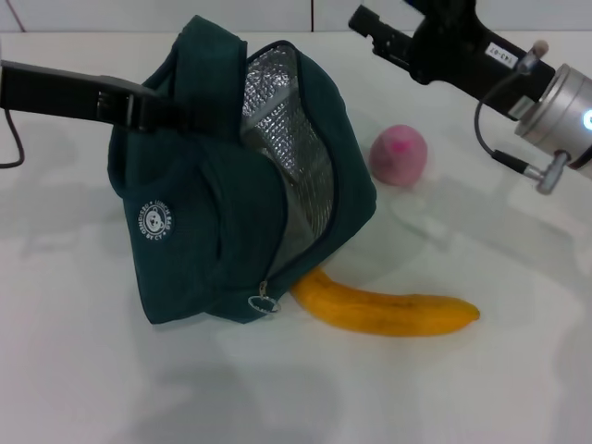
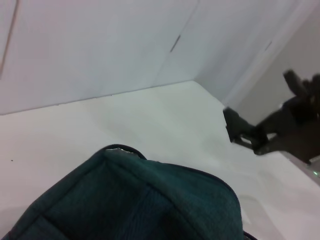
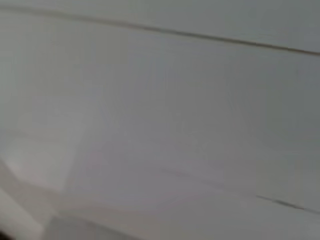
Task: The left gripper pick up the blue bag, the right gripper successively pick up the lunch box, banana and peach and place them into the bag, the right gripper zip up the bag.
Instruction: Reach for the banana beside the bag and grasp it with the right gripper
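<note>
Jaws of the left gripper (image 1: 153,113) pinch the bag (image 1: 213,213) top; right gripper (image 1: 370,28) jaws: open. Banana (image 1: 388,312) touches the bag.

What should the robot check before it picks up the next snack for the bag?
1. Bag held by left gripper: ok, it grips the bag's top.
2. Bag mouth open: ok, silver lining shows.
3. Lunch box inside: cannot tell, none in view.
4. Banana free to grab: not ok, one end sits tucked under the bag's edge.
5. Peach within sight: ok, on the table beside the bag.
6. Right gripper empty: ok, raised away from the bag, fingers open.
</note>
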